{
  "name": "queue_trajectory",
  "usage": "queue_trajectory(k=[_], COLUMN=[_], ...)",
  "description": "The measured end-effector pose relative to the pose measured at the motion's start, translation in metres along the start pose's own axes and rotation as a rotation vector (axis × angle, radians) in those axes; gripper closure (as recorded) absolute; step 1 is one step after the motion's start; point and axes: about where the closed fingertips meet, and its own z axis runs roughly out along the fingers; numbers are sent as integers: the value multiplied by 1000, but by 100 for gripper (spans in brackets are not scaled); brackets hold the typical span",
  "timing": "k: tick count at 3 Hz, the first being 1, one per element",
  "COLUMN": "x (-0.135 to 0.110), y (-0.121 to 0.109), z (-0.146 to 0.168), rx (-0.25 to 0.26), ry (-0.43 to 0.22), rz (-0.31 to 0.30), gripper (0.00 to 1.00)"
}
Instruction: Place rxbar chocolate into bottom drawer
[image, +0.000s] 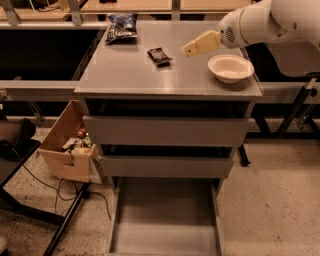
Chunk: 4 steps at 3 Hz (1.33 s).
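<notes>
A: Whereabouts of the chocolate bar (159, 56)?
B: Flat on the cabinet top (130, 75), toward the back, between the blue snack bag (121, 27) and the white bowl (230, 68).
A: And the gripper (188, 49)?
B: Hovering over the top, just right of the bar and apart from it. Open or closed, impossible to tell.
A: Bottom drawer (165, 220)?
B: Pulled out low, under the two upper drawers.

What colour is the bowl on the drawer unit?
White bowl, seen in the camera view; the gripper hovers beside it.
</notes>
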Motion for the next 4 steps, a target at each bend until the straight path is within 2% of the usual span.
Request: queue_trajectory(k=[1,2,3,4], x=[-1,-14,-31,-44], y=[-1,-19,-49,-68], z=[4,48,107,160], rx=[0,9,57,111], ry=[-5,-75,-124,-115], rz=[4,60,142,206], gripper=[0,0,0,0])
